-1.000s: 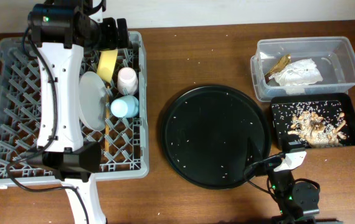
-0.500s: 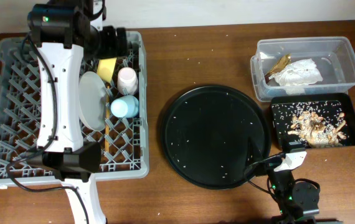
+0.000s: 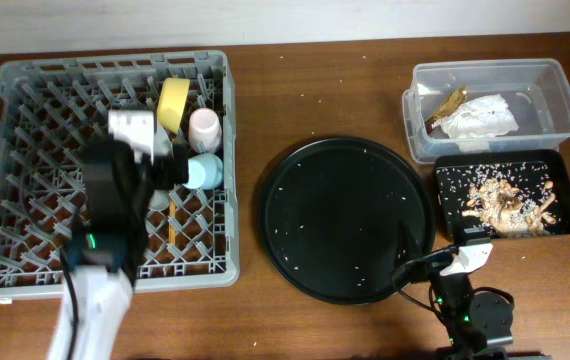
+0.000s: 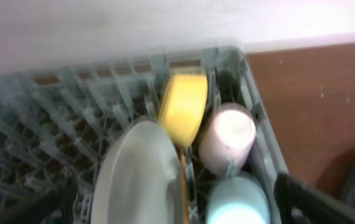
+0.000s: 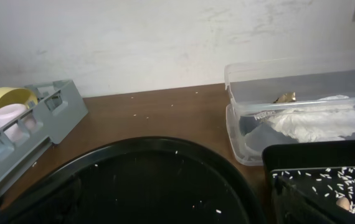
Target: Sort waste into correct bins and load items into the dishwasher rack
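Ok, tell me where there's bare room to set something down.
Barest: the round black tray, nearly clean, and the table behind it, between the rack and the clear tub. The rack's far left is bare pegs. Crowded: its right columns, with yellow bowl, pink cup, blue cup.

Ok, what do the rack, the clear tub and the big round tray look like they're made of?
The dishwasher rack looks like moulded grey plastic, matte, with uniform lattice and pegs. The clear tub is probably glossy transparent plastic; its walls are see-through. The round black tray looks smooth and slightly shiny, likely plastic, though coated metal cannot be ruled out.
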Controlling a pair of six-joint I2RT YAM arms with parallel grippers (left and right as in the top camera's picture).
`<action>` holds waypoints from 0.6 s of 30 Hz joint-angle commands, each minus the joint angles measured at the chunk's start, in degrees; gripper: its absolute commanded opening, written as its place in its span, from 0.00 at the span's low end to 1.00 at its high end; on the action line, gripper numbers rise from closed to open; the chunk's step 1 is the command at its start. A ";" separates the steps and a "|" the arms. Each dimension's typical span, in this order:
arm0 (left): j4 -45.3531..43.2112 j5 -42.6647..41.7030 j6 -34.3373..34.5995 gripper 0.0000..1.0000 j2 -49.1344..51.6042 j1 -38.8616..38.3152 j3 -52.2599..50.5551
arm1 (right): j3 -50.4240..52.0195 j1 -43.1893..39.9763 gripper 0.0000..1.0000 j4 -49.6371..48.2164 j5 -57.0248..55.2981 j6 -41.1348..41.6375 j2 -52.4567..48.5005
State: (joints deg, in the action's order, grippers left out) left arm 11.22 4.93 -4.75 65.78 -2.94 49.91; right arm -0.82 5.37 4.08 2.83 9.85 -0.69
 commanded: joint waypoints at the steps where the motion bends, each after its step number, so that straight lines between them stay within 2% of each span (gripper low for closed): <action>1: -10.82 0.07 -1.79 0.99 -15.61 2.40 -19.91 | 0.50 0.28 0.98 0.17 -0.50 -0.42 0.48; 2: -16.13 -0.28 -1.84 0.99 -23.45 3.30 -27.76 | 0.50 0.28 0.98 0.17 -0.50 -0.42 0.48; 7: -16.87 -5.25 -3.23 0.99 -46.88 6.93 -42.73 | 0.50 0.28 0.98 0.17 -0.50 -0.42 0.48; 11: -17.18 -9.05 -9.97 0.99 -54.58 6.97 -47.58 | 0.50 0.28 0.98 0.17 -0.50 -0.42 0.48; 13: -17.00 -9.07 -10.34 0.99 -56.37 6.97 -49.33 | 0.50 0.28 0.98 0.17 -0.50 -0.42 0.48; 18: -10.08 -9.05 -10.36 0.99 -59.98 6.97 -49.44 | 0.50 0.28 0.98 0.17 -0.50 -0.42 0.48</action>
State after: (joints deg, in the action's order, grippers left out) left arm -0.49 -3.20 -14.00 7.99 3.75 0.95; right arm -0.78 5.37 4.23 2.81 9.87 -0.62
